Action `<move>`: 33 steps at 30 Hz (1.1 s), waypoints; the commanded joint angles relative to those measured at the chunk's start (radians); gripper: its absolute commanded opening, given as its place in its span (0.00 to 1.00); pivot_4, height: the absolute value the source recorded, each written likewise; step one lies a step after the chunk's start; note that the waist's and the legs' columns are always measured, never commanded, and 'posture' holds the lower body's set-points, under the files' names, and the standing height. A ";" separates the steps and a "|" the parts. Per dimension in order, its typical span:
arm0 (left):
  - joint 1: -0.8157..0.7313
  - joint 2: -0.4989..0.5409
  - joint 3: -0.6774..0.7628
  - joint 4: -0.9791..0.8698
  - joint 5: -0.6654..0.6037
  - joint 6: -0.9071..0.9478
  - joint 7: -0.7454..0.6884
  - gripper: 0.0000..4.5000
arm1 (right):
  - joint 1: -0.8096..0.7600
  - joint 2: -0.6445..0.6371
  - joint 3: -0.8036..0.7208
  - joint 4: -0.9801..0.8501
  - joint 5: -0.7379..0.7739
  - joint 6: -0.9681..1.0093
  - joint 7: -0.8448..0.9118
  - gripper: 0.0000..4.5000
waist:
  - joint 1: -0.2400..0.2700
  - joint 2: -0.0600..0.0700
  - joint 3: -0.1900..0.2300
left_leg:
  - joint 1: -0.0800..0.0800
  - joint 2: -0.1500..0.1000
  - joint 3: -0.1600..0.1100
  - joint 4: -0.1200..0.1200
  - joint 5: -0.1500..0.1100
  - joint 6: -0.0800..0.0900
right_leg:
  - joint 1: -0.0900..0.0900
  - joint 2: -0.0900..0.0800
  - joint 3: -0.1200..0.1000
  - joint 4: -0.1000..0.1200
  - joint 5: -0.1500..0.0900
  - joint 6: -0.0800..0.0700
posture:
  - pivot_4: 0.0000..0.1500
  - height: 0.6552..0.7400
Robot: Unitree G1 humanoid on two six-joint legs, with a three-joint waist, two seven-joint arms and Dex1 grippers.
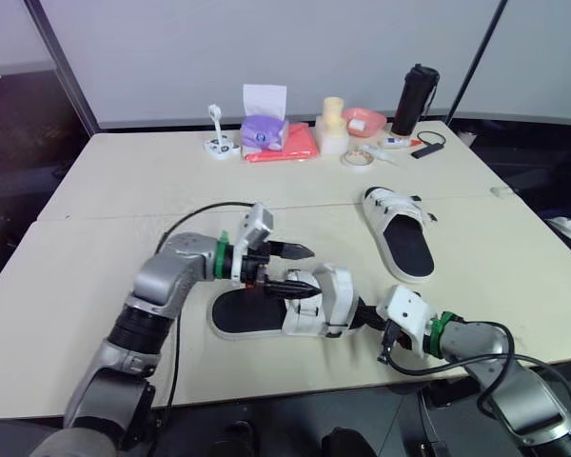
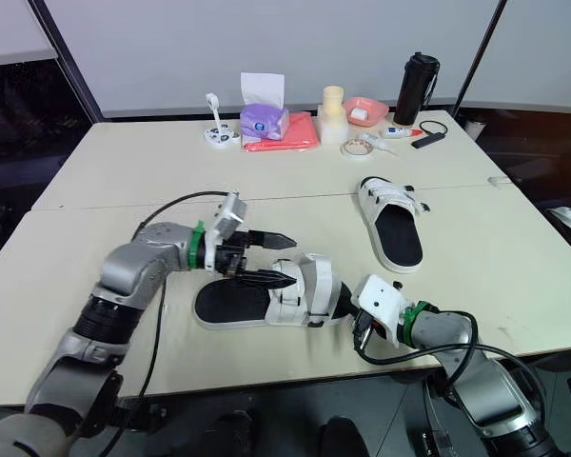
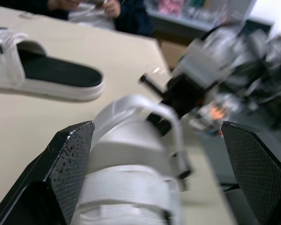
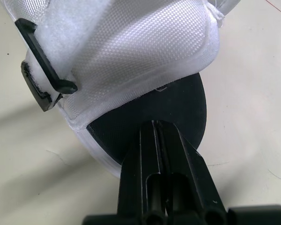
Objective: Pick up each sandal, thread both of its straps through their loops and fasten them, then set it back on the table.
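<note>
Near sandal (image 1: 285, 309): it lies sole down on the counter (image 1: 105, 205), just in front of me and between my two tools.
Long axis: it runs across me, with the heel to my left and the strapped toe end to my right.
Strap arch (image 1: 328, 297): it stands up white over the black footbed, at the right half of the sandal.
Left tool (image 1: 305, 269): released. It comes in from the heel side with its fingers wide apart, one on each side of the strap arch, holding nothing.
Right tool (image 4: 157, 129): clenched, with the tips against the toe end of the footbed. I cannot tell if it pinches the rim.
Nearer arm: both are at the sandal. I judge the left is better placed for the straps, while the right steadies the toe.
Other sandal (image 1: 400, 233): it lies farther off to my right, well apart, with its long axis pointing away from me.
Counter: pale and matt. A purple tissue box (image 1: 264, 129) and a black bottle (image 1: 414, 100) stand at the far edge.
Room: grey wall panels and a dark floor.
</note>
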 commanded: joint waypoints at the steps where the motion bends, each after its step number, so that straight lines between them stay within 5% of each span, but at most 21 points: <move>1: 0.061 0.089 0.005 -0.139 -0.105 0.100 -0.075 0.99 | 0.019 -0.004 0.047 0.058 -0.030 0.019 0.011 0.00 | -0.002 0.000 0.000 | 0.000 0.001 0.000 -0.001 0.000 0.000 | 0.000 0.000 0.000 0.000 0.000 0.000 | 1.00 1.00; 9: 0.267 0.150 -0.133 -0.272 -0.024 0.032 -0.015 0.99 | 0.033 -0.010 0.059 0.051 -0.028 0.013 0.027 0.00 | 0.007 0.000 0.000 | 0.000 0.004 0.002 -0.001 -0.001 -0.002 | -0.001 0.000 0.002 -0.001 0.001 -0.004 | 1.00 1.00; 25: 0.323 -0.130 -0.278 -0.064 0.252 -0.254 0.299 0.99 | -0.003 -0.030 0.028 0.075 -0.023 0.011 0.051 0.00 | 0.031 0.005 -0.005 | 0.000 0.008 0.005 0.003 -0.002 -0.004 | 0.000 -0.001 0.000 -0.007 0.002 -0.006 | 1.00 1.00; 33: 0.322 -0.041 -0.251 -0.160 0.216 -0.128 0.273 0.99 | -0.060 0.002 0.065 0.096 -0.042 0.006 0.048 0.00 | 0.010 0.007 -0.006 | -0.001 0.013 0.006 0.002 -0.002 -0.003 | 0.006 0.000 -0.003 -0.016 0.006 -0.011 | 1.00 1.00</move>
